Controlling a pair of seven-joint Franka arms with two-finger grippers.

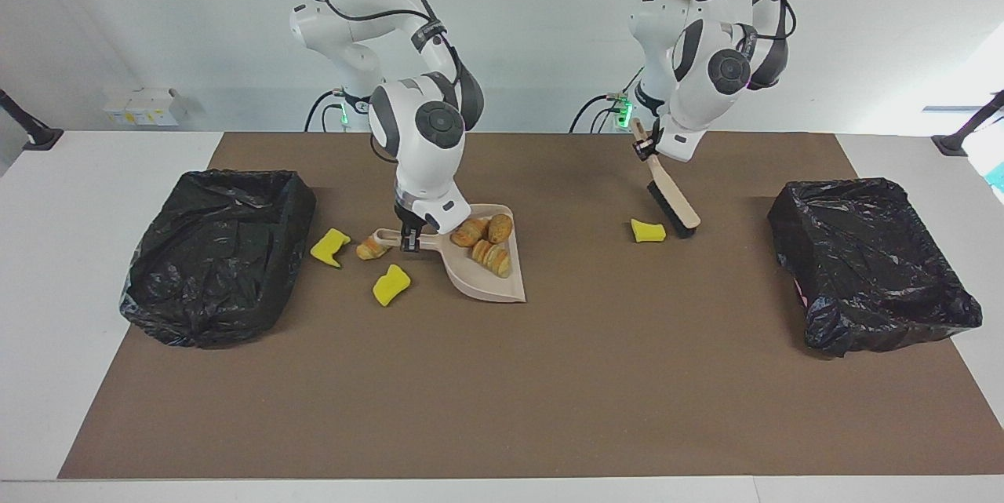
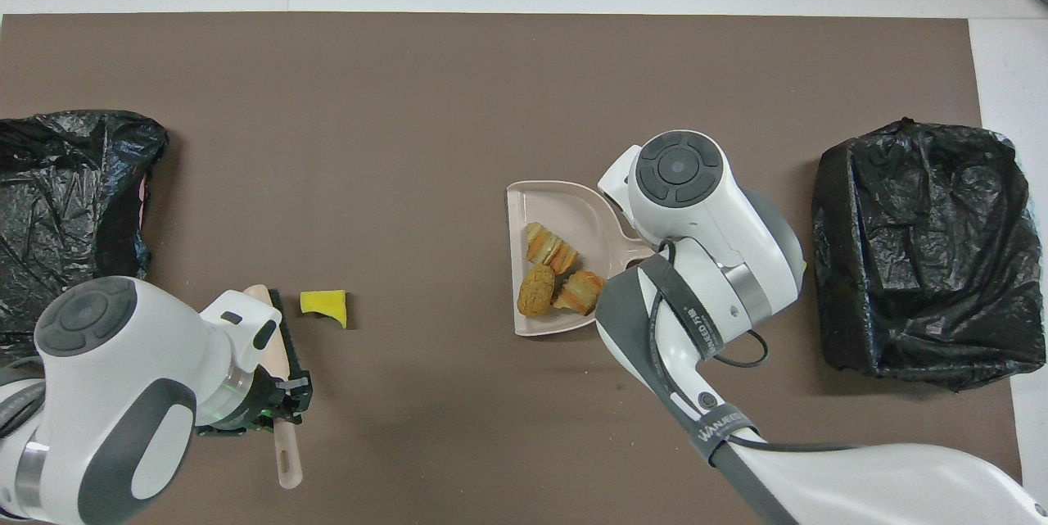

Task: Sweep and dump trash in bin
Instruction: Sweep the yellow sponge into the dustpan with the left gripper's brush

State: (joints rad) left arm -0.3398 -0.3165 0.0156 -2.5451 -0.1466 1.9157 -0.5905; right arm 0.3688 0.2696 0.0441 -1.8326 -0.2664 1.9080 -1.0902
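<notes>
Bench (image 1: 502, 377) w/ the brown mat (image 1: 549, 409) takes up most of what's under me. Two bins lined w/ black bags: one bin (image 1: 216, 252) at my right arm's end, just past my right hand, the other bin (image 1: 871, 264) at my left arm's end, a bit out from my left hand.

My right hand (image 1: 409, 239) is raised and pinching the dustpan (image 1: 486, 283) by its handle, fingers pressed onto it. Pan part sticks out from the hand toward the middle of the bench and looks tipped a little, can't tell if it's fully off the mat. Three bread pieces (image 1: 485, 242) sit in the pan, right next to that hand.

My left hand (image 1: 646, 147) is up in the air, clamped tight on the brush (image 1: 671, 201) handle. Brush hangs down slanted from it, bristle end low by the mat. One yellow sponge chunk (image 1: 648, 231) lies just beside the bristles, below my left hand, can't say if they're touching. From overhead the same chunk (image 2: 324, 303) sits just off the brush head (image 2: 286, 337).

Rest of the trash is around my right hand, btwn it and the near bin: a croissant piece (image 1: 370, 247) right by the handle tip, a sponge chunk (image 1: 330, 246) closer to the bin, and another sponge chunk (image 1: 391, 284) a bit farther from me than the hand.
</notes>
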